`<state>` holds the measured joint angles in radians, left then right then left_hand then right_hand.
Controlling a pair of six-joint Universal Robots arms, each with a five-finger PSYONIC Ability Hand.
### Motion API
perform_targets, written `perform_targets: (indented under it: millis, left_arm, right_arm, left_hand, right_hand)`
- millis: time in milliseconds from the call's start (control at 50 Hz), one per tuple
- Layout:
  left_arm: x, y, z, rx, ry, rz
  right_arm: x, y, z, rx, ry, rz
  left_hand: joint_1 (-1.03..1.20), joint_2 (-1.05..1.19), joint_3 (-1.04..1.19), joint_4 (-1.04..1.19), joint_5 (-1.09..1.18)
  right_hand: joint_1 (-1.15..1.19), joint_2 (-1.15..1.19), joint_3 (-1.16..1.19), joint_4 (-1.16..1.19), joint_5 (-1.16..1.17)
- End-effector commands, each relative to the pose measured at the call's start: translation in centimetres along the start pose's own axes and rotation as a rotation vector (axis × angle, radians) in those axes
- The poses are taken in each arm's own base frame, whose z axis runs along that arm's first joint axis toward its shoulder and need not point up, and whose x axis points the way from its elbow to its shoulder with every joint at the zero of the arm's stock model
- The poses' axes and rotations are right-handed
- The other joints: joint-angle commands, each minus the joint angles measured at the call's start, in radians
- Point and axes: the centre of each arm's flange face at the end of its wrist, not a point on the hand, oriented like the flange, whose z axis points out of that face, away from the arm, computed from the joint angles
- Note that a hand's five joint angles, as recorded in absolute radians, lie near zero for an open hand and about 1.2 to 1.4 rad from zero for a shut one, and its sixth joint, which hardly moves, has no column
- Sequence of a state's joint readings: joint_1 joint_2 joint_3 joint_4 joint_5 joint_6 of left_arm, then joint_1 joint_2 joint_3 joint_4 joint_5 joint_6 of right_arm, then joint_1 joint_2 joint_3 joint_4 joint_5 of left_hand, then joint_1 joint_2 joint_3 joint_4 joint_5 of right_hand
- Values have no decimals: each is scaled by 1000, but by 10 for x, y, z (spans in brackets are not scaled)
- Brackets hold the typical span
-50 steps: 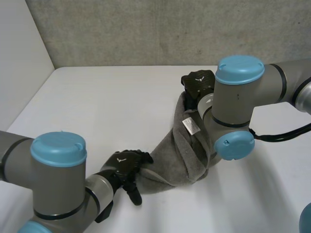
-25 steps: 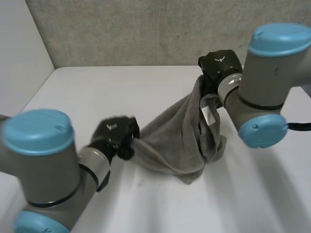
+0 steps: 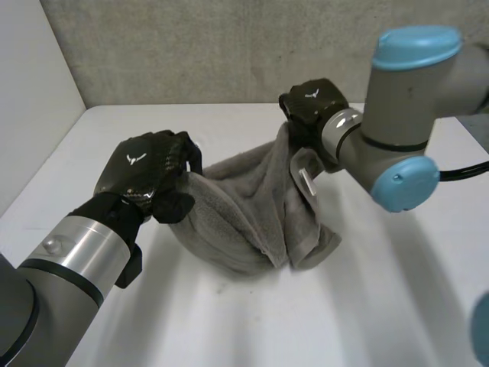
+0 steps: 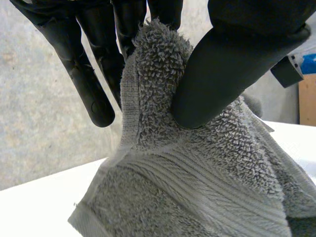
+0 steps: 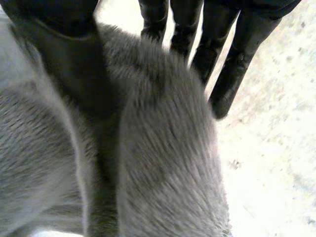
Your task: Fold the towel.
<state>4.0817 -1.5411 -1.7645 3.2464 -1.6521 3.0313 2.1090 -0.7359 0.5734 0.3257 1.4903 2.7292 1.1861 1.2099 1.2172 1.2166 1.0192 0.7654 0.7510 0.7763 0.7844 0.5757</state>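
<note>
A grey terry towel (image 3: 244, 206) hangs bunched between my two hands, its lower folds resting on the white table (image 3: 397, 290). My left hand (image 3: 145, 172) holds one end raised at the near left. In the left wrist view its thumb (image 4: 232, 64) presses a corner of the towel (image 4: 197, 187) against the fingers. My right hand (image 3: 313, 107) holds the other end up at the far right, above a white label (image 3: 307, 180). In the right wrist view the towel (image 5: 163, 148) sits between the thumb (image 5: 69, 59) and the straight fingers.
A grey concrete wall (image 3: 229, 46) runs along the table's far edge. A pale panel (image 3: 30, 99) borders the left side. My right arm (image 3: 397, 138) crosses above the table's right half. Bare table lies in front of the towel.
My left hand has shut on the towel's near corner and lifted it up off the table. The right hand has swung slightly with its end, and its fingers have straightened somewhat.
</note>
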Motion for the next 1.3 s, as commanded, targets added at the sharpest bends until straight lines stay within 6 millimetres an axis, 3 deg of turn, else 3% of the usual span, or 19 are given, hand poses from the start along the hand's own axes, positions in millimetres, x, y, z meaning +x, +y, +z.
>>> perform_targets:
  millis: [20, 80, 120, 180, 300, 380, 500, 540, 560, 600, 700, 760, 980, 1160, 1200, 1240, 1260, 1280, 1300]
  left_arm:
    - [-19, 33, 24, -110, -70, 4]
    - [-33, 41, 36, -135, -114, 0]
    - [-39, 43, 41, -136, -133, -2]
    - [-49, 45, 49, -144, -161, -6]
    - [-64, 44, 55, -138, -205, -12]
    - [-73, 44, 56, -141, -233, -16]
    - [-74, 45, 55, -147, -238, -17]
    - [-74, 46, 54, -150, -238, -17]
    - [-74, 47, 53, -153, -239, -17]
    - [-74, 47, 53, -155, -237, -17]
    - [-73, 48, 52, -158, -235, -17]
    - [-73, 49, 52, -161, -226, -18]
    - [-72, 53, 52, -167, -219, -19]
    - [-72, 55, 52, -169, -219, -19]
    - [-72, 55, 52, -169, -219, -19]
    - [-72, 55, 52, -169, -217, -19]
    - [-72, 55, 53, -171, -219, -19]
    - [-72, 55, 53, -171, -219, -19]
    - [-72, 55, 52, -169, -219, -19]
  right_arm:
    - [5, 25, 11, -89, 97, 5]
    - [13, 18, 7, -82, 130, 9]
    - [27, -5, -5, -47, 179, 15]
    - [38, -19, -21, -41, 198, 16]
    - [36, -25, -48, -77, 164, 11]
    - [17, -4, -80, -172, 47, 25]
    - [-5, 23, -100, -220, -38, 36]
    - [-17, 47, -107, -242, -53, 41]
    - [-18, 47, -107, -243, -53, 41]
    - [-29, 69, -112, -233, -54, 63]
    - [-46, 86, -115, -158, -61, 75]
    - [-59, 91, -115, -113, -91, 67]
    - [-88, 107, -111, -38, -209, 59]
    - [-101, 110, -112, -36, -247, 55]
    - [-103, 110, -112, -32, -253, 53]
    - [-103, 109, -110, -10, -241, 55]
    - [-103, 109, -110, -10, -241, 55]
    - [-100, 106, -107, 8, -222, 58]
    - [-96, 102, -106, 31, -199, 65]
  left_hand:
    - [210, 186, 179, 180, 203]
    - [210, 186, 179, 180, 203]
    - [210, 186, 179, 180, 203]
    - [210, 186, 179, 180, 203]
    - [210, 186, 179, 180, 203]
    - [210, 186, 179, 180, 203]
    - [210, 186, 179, 180, 203]
    - [210, 186, 179, 180, 203]
    - [210, 186, 179, 180, 203]
    - [210, 186, 179, 180, 203]
    - [210, 186, 179, 180, 203]
    - [210, 186, 179, 180, 203]
    - [210, 186, 179, 180, 203]
    - [210, 186, 179, 180, 203]
    - [210, 186, 179, 180, 203]
    - [210, 186, 179, 180, 203]
    - [210, 186, 179, 180, 203]
    - [210, 186, 179, 180, 203]
    - [210, 186, 179, 180, 203]
  right_hand:
    - [-591, -576, -602, -610, -576]
    - [-591, -576, -602, -610, -576]
    - [-591, -576, -602, -610, -576]
    - [-591, -576, -602, -610, -576]
    - [-591, -576, -602, -610, -576]
    - [-525, -511, -536, -544, -510]
    - [-416, -402, -427, -435, -401]
    - [-416, -402, -427, -435, -401]
    - [-416, -402, -427, -435, -401]
    - [-419, -405, -430, -438, -404]
    - [-410, -396, -421, -429, -395]
    - [-293, -279, -304, -312, -278]
    - [-258, -243, -269, -277, -242]
    - [-234, -220, -245, -253, -219]
    - [-170, -155, -180, -189, -154]
    - [233, 247, 222, 214, 248]
    - [236, 250, 225, 217, 251]
    - [570, 584, 559, 551, 585]
    - [630, 645, 619, 611, 645]
